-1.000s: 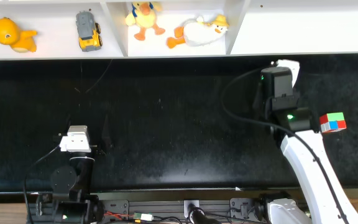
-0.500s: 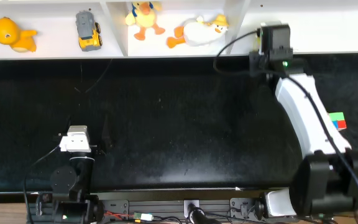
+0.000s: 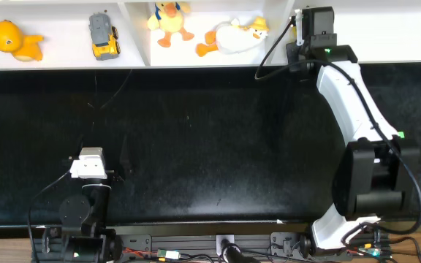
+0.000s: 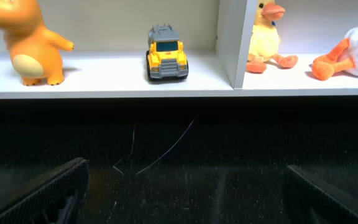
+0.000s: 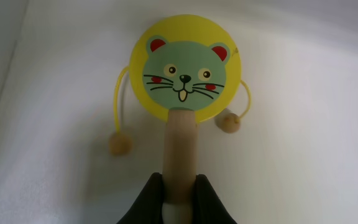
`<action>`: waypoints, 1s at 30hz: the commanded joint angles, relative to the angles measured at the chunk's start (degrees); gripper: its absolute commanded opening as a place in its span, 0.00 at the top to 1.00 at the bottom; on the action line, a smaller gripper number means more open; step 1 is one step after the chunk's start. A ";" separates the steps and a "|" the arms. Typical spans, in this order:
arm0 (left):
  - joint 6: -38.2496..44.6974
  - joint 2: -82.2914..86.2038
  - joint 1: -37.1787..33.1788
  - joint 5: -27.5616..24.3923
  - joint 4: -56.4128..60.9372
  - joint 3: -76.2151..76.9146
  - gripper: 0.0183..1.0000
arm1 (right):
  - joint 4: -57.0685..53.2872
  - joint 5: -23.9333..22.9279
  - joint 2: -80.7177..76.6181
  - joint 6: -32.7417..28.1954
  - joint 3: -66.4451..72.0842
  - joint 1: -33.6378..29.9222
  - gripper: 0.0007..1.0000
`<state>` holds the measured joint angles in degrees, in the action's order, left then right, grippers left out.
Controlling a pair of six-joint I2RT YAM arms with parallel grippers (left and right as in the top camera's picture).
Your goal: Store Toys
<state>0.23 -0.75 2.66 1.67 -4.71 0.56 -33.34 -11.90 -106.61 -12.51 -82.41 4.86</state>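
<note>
Right arm swung from counter (image 3: 196, 146) to shelf (image 3: 386, 33); right end effector (image 5: 178, 186) clamps rattle (image 5: 185, 62) handle. Release likely next. Left end effector (image 4: 185, 186) open.

Ducks (image 3: 170, 22) (image 3: 232, 36) 2, truck (image 3: 104, 36) 1, figure (image 3: 17, 40) 1, rattle (image 5: 185, 65) 1, cube (image 3: 400, 135) maybe.

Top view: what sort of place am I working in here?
Likely a lab test bench staged as a toy-storage corner: a black mat worktop, a white compartment shelf holding a toy truck and plush duck, and loose cables along the front edge.
</note>
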 commanded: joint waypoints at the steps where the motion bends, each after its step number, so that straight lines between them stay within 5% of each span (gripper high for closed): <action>1: 1.09 0.59 0.20 -0.52 -0.15 -0.07 0.00 | 0.74 1.36 -1.29 -0.35 -2.23 -0.09 0.91; 7: 1.09 0.59 0.20 -0.52 -0.15 -0.09 0.00 | 0.37 1.40 -1.31 0.48 -2.23 -0.39 0.78; 8: 1.09 0.59 0.20 -0.52 -0.15 -0.09 0.00 | 0.15 1.40 -1.31 0.68 -2.23 -0.39 0.67; 9: 1.09 0.59 0.20 -0.52 -0.15 -0.09 0.00 | -0.24 1.40 -1.29 0.72 -2.23 -0.37 0.46; 16: 1.09 0.59 0.20 -0.52 -0.15 -0.09 0.00 | -2.29 0.24 0.72 0.70 -2.19 -0.04 0.00; 30: 1.09 0.59 0.20 -0.52 -0.15 -0.07 0.00 | -5.64 -1.66 20.02 1.46 14.12 -0.87 0.00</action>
<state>0.25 -0.75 2.66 1.67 -4.71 0.56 -39.05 -13.06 -93.38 -11.84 -74.26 4.47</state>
